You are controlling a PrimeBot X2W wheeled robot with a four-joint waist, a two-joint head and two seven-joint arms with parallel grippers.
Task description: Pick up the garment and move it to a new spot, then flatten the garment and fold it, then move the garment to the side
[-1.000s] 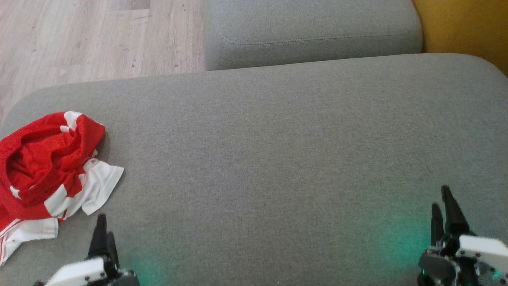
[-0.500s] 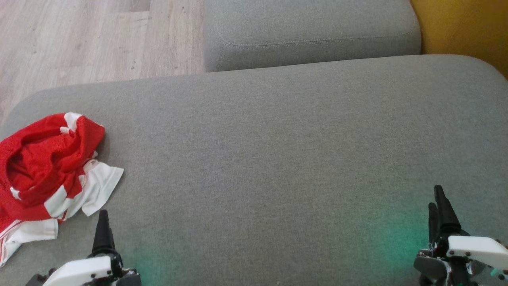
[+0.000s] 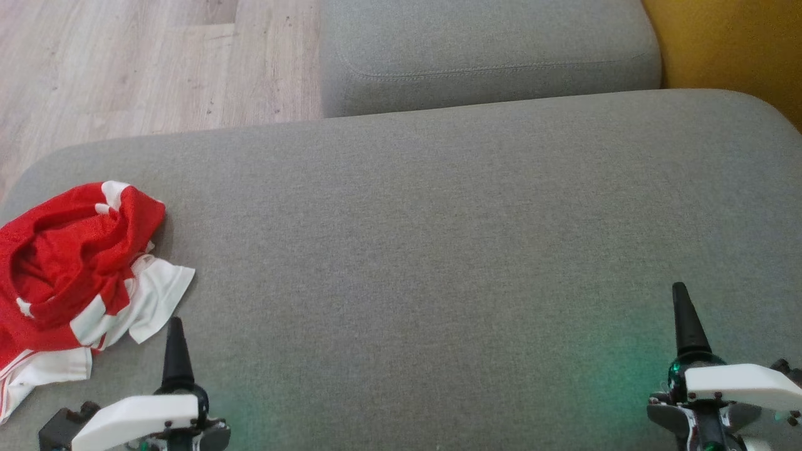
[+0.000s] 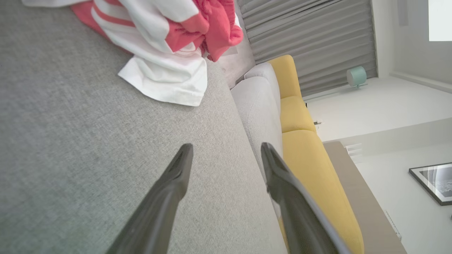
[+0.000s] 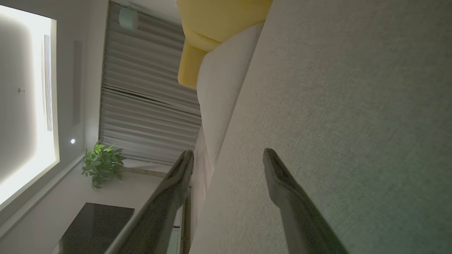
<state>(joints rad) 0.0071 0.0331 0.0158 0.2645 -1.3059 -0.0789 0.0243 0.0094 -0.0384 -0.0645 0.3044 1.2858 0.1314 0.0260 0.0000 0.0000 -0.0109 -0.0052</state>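
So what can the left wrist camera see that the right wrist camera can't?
Left wrist view: the red and white garment, crumpled on the grey cushion, and a framed picture. Right wrist view: a green plant and a glowing ceiling panel. Both: the cushion, the yellow sofa, grey curtains, and an open gripper: the left gripper in one, the right gripper in the other.

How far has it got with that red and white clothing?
Nothing looks done yet: the garment lies crumpled on the cushion, far left. In hand: the left gripper, open and empty, sits beside it; the right gripper is open. Left: picking up, moving, flattening, folding, setting aside.
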